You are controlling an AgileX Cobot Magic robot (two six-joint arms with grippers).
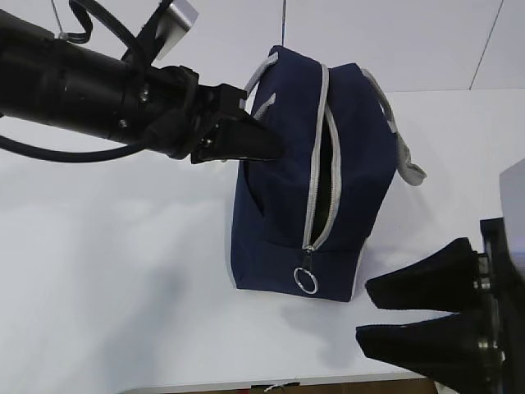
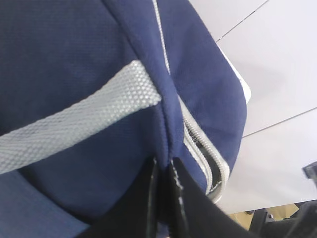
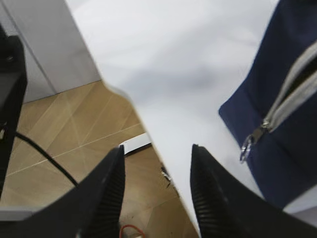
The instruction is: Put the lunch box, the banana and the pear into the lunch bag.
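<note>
The navy lunch bag [image 1: 283,176] stands on the white table [image 1: 98,271], its grey zipper partly open along the top and front, with the ring pull [image 1: 306,281] hanging low. My left gripper [image 1: 275,144] is shut on a fold of the bag's fabric at its upper left side; the left wrist view shows the fingers [image 2: 163,166] pinching blue cloth just below a grey handle strap [image 2: 74,129]. My right gripper [image 1: 367,312] stands open and empty at the bag's lower right, over the table's front edge [image 3: 156,148]. The lunch box, banana and pear are out of view.
The table's front edge [image 3: 148,124] runs diagonally under the right gripper, with wooden floor [image 3: 59,129] and a black cable [image 3: 44,153] below. A grey cabinet [image 3: 49,44] stands beside the table. The second bag handle [image 1: 406,156] droops on the right.
</note>
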